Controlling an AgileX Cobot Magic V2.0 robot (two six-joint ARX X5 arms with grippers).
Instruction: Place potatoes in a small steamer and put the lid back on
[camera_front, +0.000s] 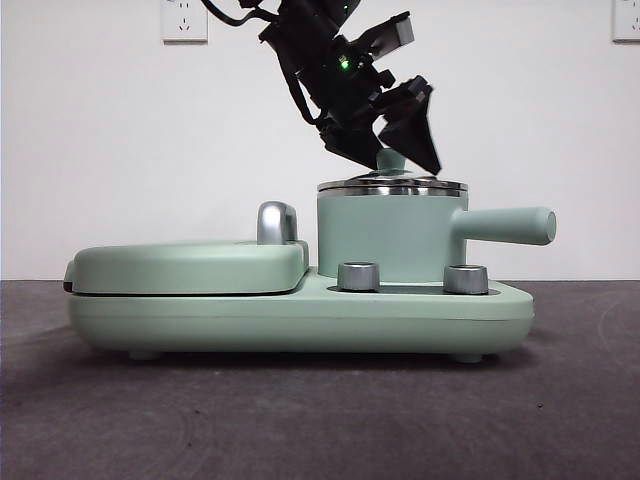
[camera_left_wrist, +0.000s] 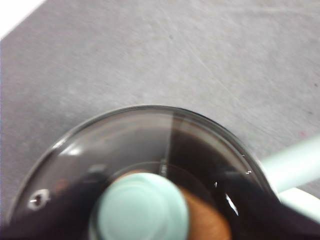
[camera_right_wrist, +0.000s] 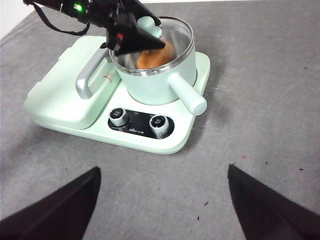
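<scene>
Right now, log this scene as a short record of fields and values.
potato: inside the small steamer, seen through the glass
lid: seated on the steamer rim
left gripper: at the lid knob, jaws either side of it
right gripper: open, back from the cooker base

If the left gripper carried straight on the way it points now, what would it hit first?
Probably the lid of the small steamer: the left gripper sits at the lid's knob, angled down onto the glass.
</scene>
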